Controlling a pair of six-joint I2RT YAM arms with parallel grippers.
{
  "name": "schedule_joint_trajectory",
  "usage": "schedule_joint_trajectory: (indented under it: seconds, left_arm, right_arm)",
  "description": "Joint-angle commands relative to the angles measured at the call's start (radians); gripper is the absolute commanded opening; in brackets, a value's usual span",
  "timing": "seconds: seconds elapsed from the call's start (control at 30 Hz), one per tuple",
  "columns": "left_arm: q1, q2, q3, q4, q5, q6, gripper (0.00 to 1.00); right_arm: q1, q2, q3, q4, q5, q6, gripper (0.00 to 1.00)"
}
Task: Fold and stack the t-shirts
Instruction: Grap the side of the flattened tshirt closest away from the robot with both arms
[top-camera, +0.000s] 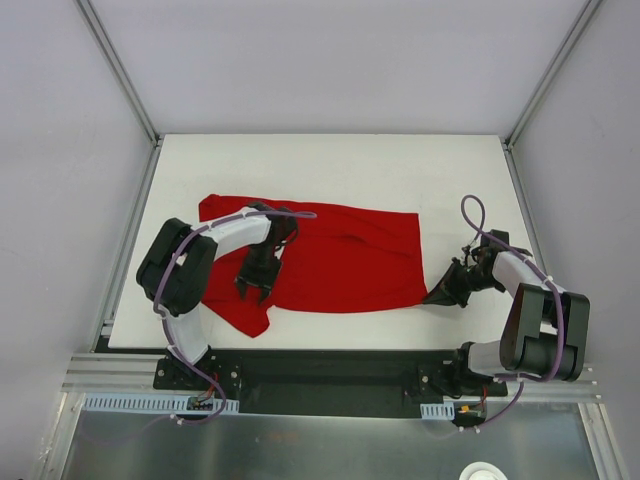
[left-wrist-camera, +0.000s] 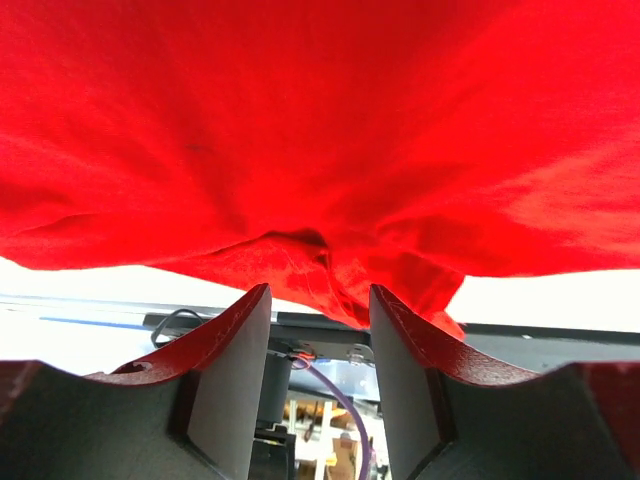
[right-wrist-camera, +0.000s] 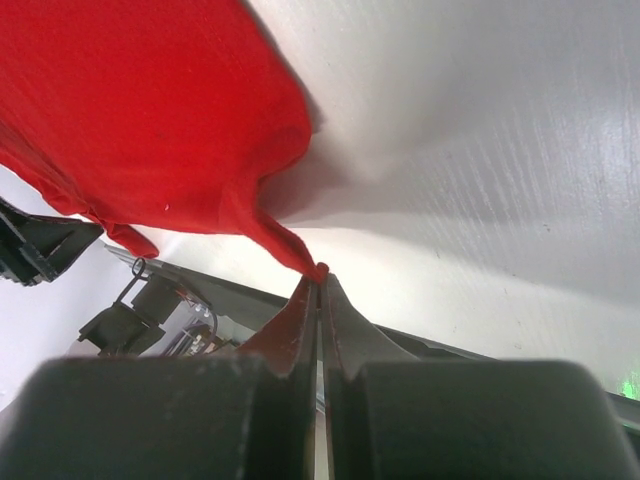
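Sprawling red t-shirt (top-camera: 350, 262), perhaps half-folded

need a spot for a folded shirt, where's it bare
Bare: the far strip of the table beyond the red t-shirt, and the far right corner. Crowded: near middle, shirt spread under the left arm, right jaws pinching its corner.

No readable text
No lettering, label or number is legible on the t-shirt (top-camera: 350, 262) or the table (top-camera: 330, 160).

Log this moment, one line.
left jaws: open over t-shirt | right jaws: shut on t-shirt corner | t-shirt: spread on table
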Motion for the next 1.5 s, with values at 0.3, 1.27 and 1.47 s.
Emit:
schedule_joint_trajectory:
  seconds: [0.3, 1.27, 1.47]
  left_arm:
    - [-0.009, 0.054, -0.076, 0.008, -0.004, -0.017, 0.32]
    - [0.085, -0.188, -0.091, -0.289, -0.116, -0.210, 0.00]
    - [0.087, -0.154, -0.050, -0.341, -0.067, -0.207, 0.00]
  right_arm:
    - [0.003, -0.001, 0.034, -0.021, -0.038, -0.028, 0.01]
    - [0.003, -0.001, 0.141, -0.115, -0.026, -0.067, 0.01]
    - [0.001, 0.011, 0.153, -0.132, -0.029, -0.084, 0.01]
